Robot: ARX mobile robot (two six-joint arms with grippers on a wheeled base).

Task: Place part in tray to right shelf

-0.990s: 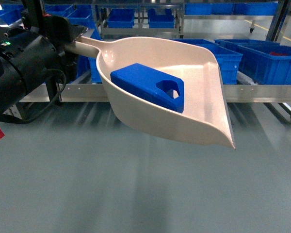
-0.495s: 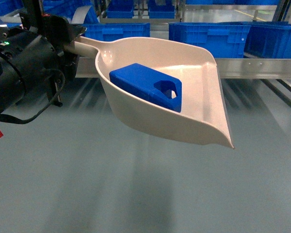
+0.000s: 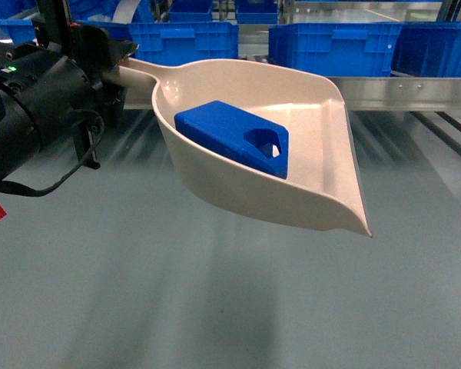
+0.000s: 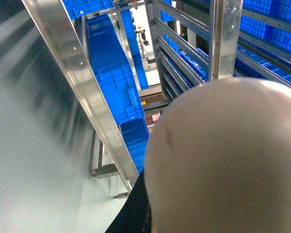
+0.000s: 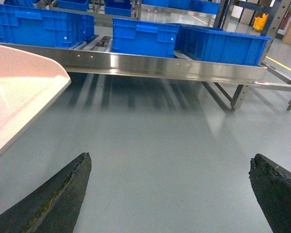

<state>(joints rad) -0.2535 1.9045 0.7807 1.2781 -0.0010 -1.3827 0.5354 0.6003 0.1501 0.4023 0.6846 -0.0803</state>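
Gripping the long handle, our left claw [image 3: 111,73] carries the cream plastic scoop tray [image 3: 323,146], the bright-blue jerrycan-shaped part [image 3: 223,131] lying inside; our right claw [image 5: 169,194] hangs spread. The stainless-steel right shelf [image 3: 399,91] has risen in view, so unloading remains.

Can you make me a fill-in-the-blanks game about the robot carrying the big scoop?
1. The part lies inside the ____.
2. The color of the part is ____.
3. The crates sit on the shelf ____ the tray.
4. The right gripper's jaws stand ____ and hold nothing.

Missing words: tray; blue; behind; open
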